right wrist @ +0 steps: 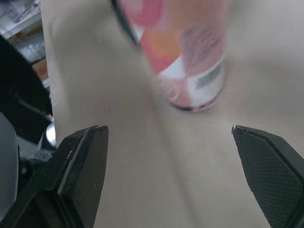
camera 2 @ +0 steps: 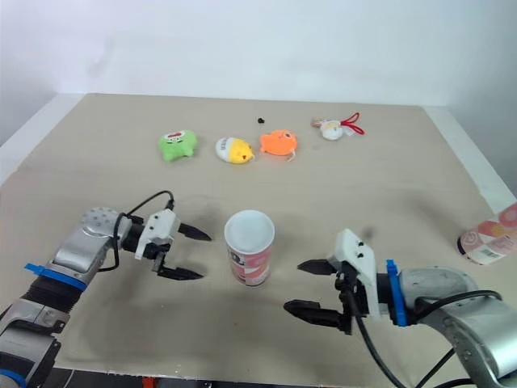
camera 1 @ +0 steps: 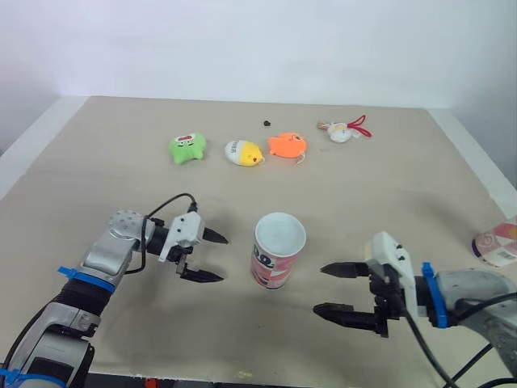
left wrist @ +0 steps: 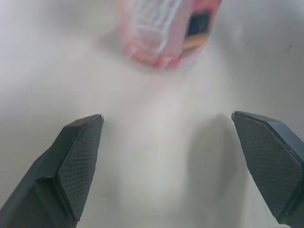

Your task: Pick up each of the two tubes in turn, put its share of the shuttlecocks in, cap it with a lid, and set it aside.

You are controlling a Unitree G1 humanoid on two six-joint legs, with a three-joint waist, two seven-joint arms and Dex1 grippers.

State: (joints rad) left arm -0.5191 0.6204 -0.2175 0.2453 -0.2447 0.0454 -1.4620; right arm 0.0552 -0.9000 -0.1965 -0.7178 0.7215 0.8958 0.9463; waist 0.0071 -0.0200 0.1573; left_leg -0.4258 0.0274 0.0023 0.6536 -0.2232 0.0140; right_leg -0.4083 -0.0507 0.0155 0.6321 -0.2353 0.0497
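A pink printed tube (camera 1: pixel 277 250) stands upright with its top open near the front middle of the table; it also shows in the left wrist view (left wrist: pixel 166 33) and the right wrist view (right wrist: pixel 190 57). My left gripper (camera 1: pixel 220 259) is open just left of it, fingers pointing at it, with nothing between them. My right gripper (camera 1: pixel 320 288) is open just right of it, also pointing at it and holding nothing. A second pink tube (camera 1: pixel 499 242) lies on its side at the table's right edge.
Small toys lie in a row toward the back: a green one (camera 1: pixel 187 148), a yellow one (camera 1: pixel 245 153), an orange one (camera 1: pixel 287 145) and a white-and-red one (camera 1: pixel 343 130). A small black object (camera 1: pixel 266 123) sits behind them. The beige table (camera 1: pixel 121 186) meets a white wall.
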